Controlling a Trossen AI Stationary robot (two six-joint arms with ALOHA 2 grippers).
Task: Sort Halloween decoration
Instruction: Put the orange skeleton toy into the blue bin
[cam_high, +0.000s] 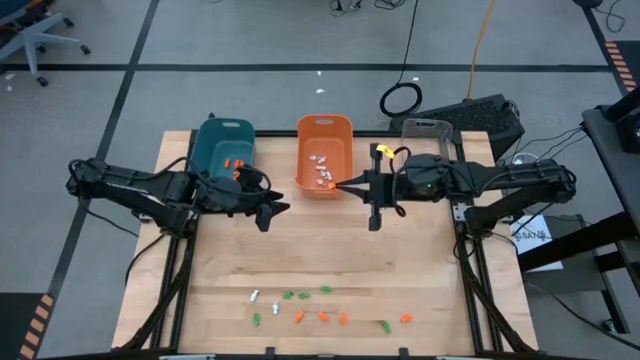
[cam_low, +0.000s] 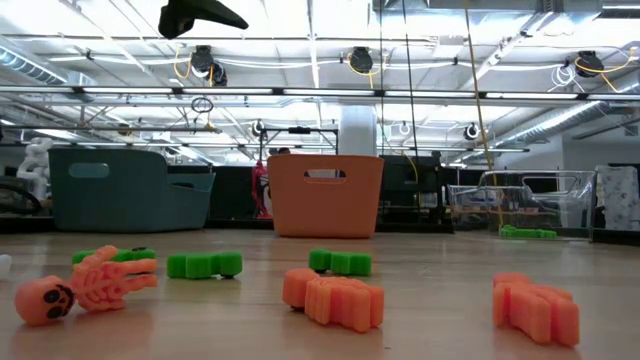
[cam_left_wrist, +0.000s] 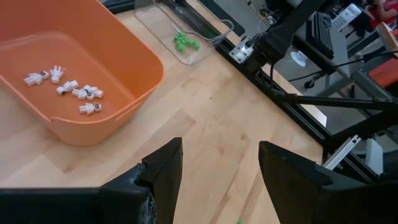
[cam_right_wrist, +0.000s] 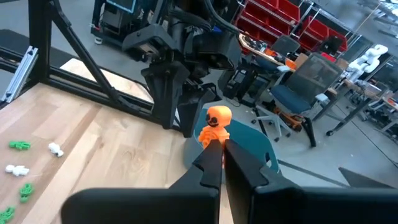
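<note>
Right end effector (cam_right_wrist: 216, 152) pinching orange skeleton (cam_right_wrist: 216, 124)

Workshop around our light wooden surface (cam_high: 330, 260)

From above we see a grey floor (cam_high: 250, 40) crossed by dark tape lines (cam_high: 300, 67), a coiled black cable (cam_high: 401, 99) lying on it, a yellow cable (cam_high: 484, 30) running off past it, and an office chair (cam_high: 35, 35) on castors in one far corner. Looking level across the surface, we find a white ceiling with long beams (cam_low: 330, 92), bright strip lights (cam_low: 310, 40) and hanging cable reels (cam_low: 362, 60). Past the right wrist we make out red storage bins (cam_right_wrist: 283, 22) on shelving and a blue-grey office chair (cam_right_wrist: 297, 93).
</note>
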